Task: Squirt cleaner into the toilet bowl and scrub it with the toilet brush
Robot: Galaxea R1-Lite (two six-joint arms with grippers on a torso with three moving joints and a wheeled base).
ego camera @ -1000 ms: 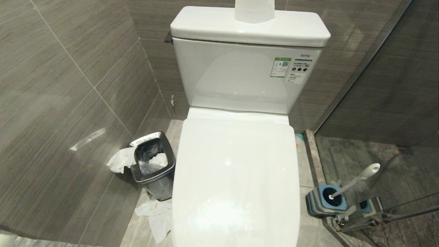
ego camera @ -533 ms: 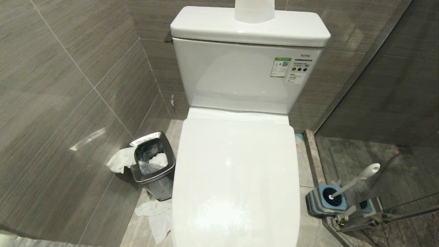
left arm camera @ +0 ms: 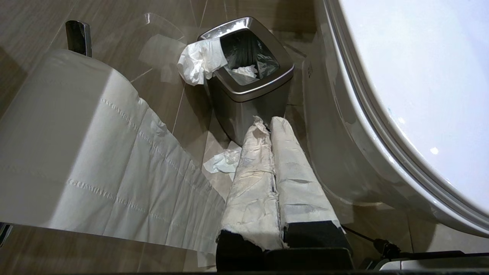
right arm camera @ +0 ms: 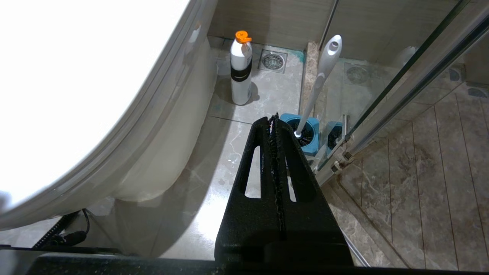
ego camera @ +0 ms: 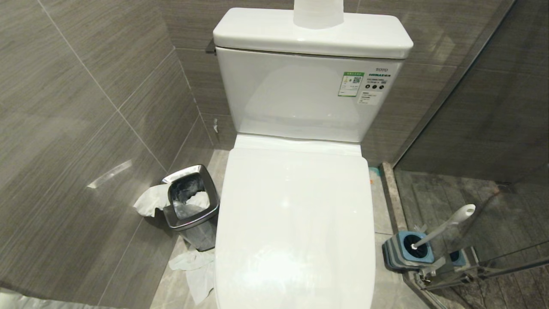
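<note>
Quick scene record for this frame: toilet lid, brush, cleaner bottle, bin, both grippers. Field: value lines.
toilet lid: closed, bowl hidden
toilet brush: standing in its blue holder, handle leaning, on the robot's right of the toilet
cleaner bottle: white, orange cap, upright on the floor beside the toilet base
waste bin: steel, on the robot's left, tissue spilling out
left gripper: shut, empty, fingers paper-wrapped
right gripper: shut, empty

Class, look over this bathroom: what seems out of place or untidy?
Crumpled tissue hangs over the steel bin's rim, and more paper lies on the floor in front of it, beside the toilet. The lid is closed.
</note>
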